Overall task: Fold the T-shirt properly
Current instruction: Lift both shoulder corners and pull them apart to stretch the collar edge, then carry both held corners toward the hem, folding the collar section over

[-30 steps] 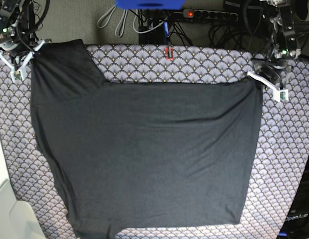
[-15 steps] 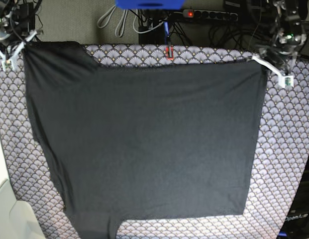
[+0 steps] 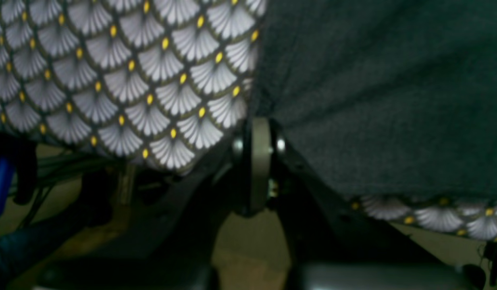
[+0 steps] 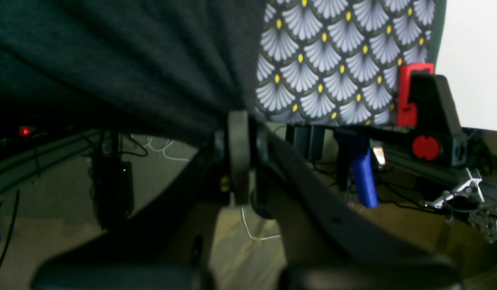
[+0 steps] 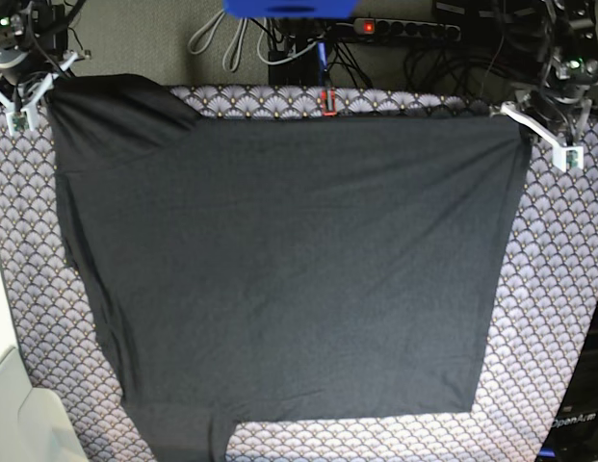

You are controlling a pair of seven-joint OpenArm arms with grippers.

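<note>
Shirt (image 5: 289, 269) now drawn taut, its top edge pulled up to the cloth's (image 5: 559, 289) far edge. Left gripper (image 5: 544, 130), upper right, and right gripper (image 5: 29, 91), upper left, each clamped on a corner. Spread nearly done; folding can follow.

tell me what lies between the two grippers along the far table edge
The T-shirt, its top edge stretched from right gripper to left gripper, seen in the base view.

T-shirt (image 5: 289, 269): lower-left sleeve cut off by the base view's bottom edge; stripe mark not visible. Tablecloth (image 5: 559, 289): largely covered by the shirt. Both wrist views blurred; fabric pinch points indistinct. Floor cables (image 5: 424, 48): tangled, too small to separate.
</note>
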